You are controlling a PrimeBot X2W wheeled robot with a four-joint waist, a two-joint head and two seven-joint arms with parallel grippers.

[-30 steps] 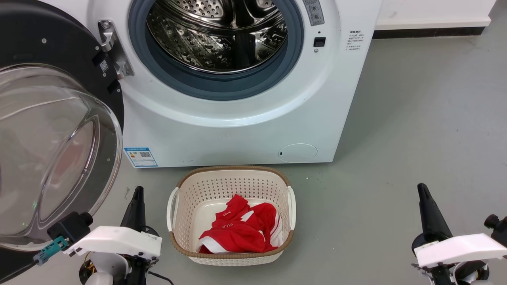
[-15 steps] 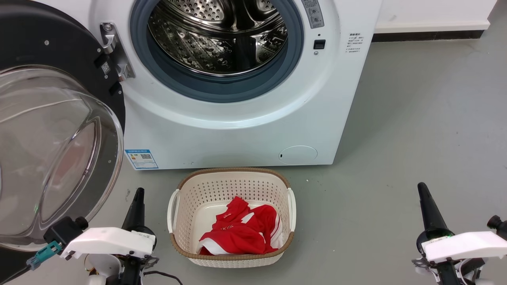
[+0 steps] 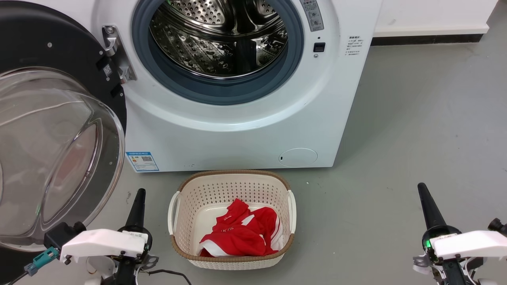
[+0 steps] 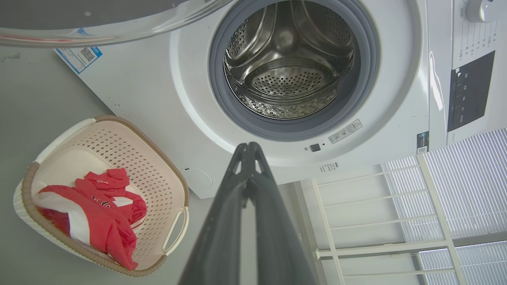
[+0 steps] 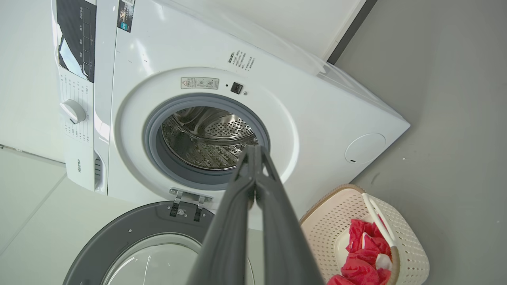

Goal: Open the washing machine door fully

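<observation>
The white washing machine point(image 3: 237, 130) fills the upper middle of the head view, its steel drum point(image 3: 218, 35) exposed. The washing machine door point(image 3: 51, 150), black-framed with a bulging clear glass bowl, hangs swung wide open on its metal hinge point(image 3: 117, 53) at the left. It also shows in the right wrist view as the door point(image 5: 130, 245) below the drum point(image 5: 208, 138). My left gripper point(image 3: 139, 194) is shut and empty at lower left, just right of the glass bowl, apart from it. My right gripper point(image 3: 422, 189) is shut and empty at lower right, over bare floor.
A cream perforated basket point(image 3: 231, 186) holding red and white clothing point(image 3: 237, 233) stands on the grey floor right before the machine, between my arms. A small round service cover point(image 3: 298, 157) sits low on the machine front. White window grilles point(image 4: 396, 213) show beside the machine.
The whole head view has slid slightly down the picture, so the camera moved. Both arms sit at about the same height in the picture. The door's angle looks the same.
</observation>
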